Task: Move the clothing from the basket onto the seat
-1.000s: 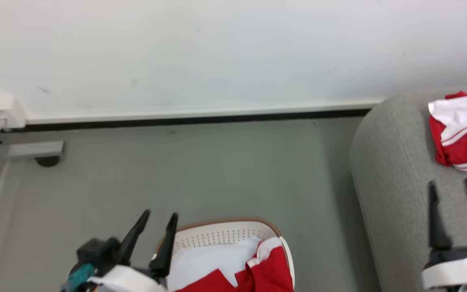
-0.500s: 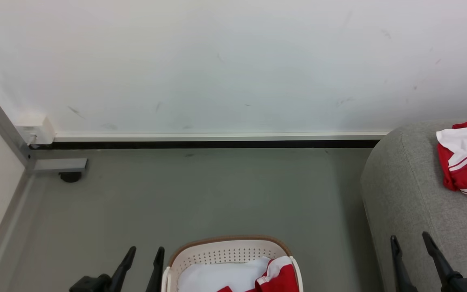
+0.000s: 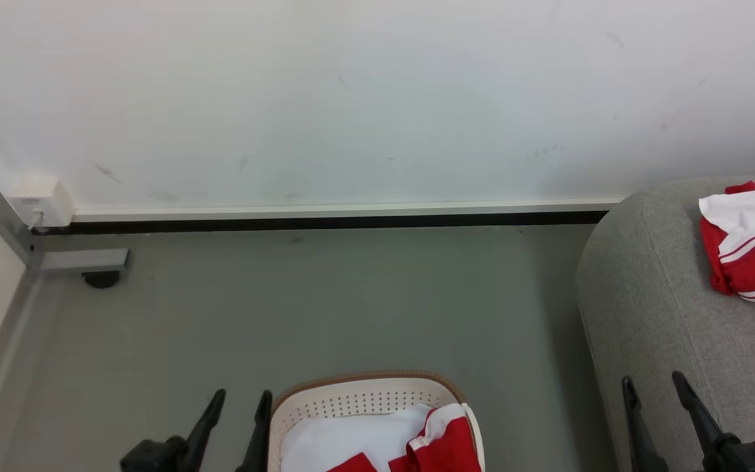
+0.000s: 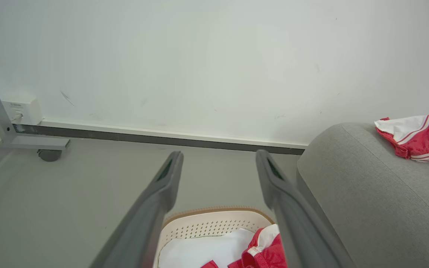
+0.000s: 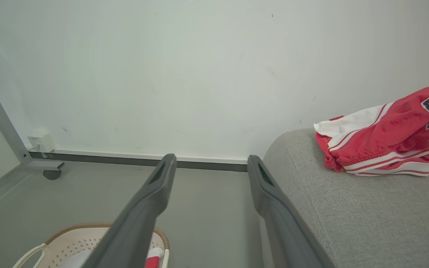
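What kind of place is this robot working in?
Probably an indoor test room staged like a home. The grey seat, with red clothing on it, and the laundry basket look domestic; the bare grey floor, plain white wall and metal frame on a wheel look like a lab.

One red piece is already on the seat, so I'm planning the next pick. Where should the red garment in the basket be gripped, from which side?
Probably pinch the raised fold of the red garment by its white-striped edge, against the right wall of the basket. Come from above: the walls block side entry, and plain white cloth lies to its left.
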Controlling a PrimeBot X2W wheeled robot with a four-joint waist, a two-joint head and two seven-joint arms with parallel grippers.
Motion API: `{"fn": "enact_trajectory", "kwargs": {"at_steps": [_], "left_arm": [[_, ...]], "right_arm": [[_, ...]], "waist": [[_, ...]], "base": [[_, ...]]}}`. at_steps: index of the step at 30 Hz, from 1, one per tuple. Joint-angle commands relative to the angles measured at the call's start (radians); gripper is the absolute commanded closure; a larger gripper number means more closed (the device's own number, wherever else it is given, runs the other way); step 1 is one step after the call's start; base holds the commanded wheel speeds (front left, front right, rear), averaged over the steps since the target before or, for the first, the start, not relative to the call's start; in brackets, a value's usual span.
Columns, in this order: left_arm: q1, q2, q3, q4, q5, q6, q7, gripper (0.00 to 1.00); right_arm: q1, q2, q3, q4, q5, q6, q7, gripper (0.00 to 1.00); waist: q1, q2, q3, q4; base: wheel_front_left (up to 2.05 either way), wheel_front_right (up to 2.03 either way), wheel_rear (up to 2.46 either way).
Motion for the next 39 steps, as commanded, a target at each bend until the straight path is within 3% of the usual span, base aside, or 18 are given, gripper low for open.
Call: {"fn": "enact_trajectory", "kwargs": {"at_steps": [1,7,20,39], "left_arm": [[-0.017,0.0,-0.007,0.003,0.003,-0.004,-0.001,0.0],[-0.086,0.04,-0.146,0.081,-0.033,-0.002,-0.001,0.0],[-0.284,0.089,-0.567,0.375,-0.166,-0.002,0.047,0.0],[-0.71,0.026,-0.839,0.616,-0.371,-0.003,0.101,0.0]], "right_arm": [[-0.018,-0.001,-0.007,-0.006,0.007,-0.002,0.001,0.0],[-0.057,-0.001,-0.021,-0.025,0.006,-0.002,0.001,0.0],[-0.114,-0.001,-0.002,-0.054,0.027,-0.002,0.001,0.0],[-0.295,0.0,0.023,-0.177,-0.043,-0.002,0.001,0.0]], "waist": [[0.0001,-0.0001,0.015,-0.008],[0.0001,-0.0001,0.069,-0.038],[0.0001,-0.0001,0.191,-0.114],[0.0001,-0.0001,0.555,-0.117]], "base": [[0.0,0.0,0.0],[0.0,0.0,0.0],[0.0,0.0,0.0],[0.0,0.0,0.0]]}}
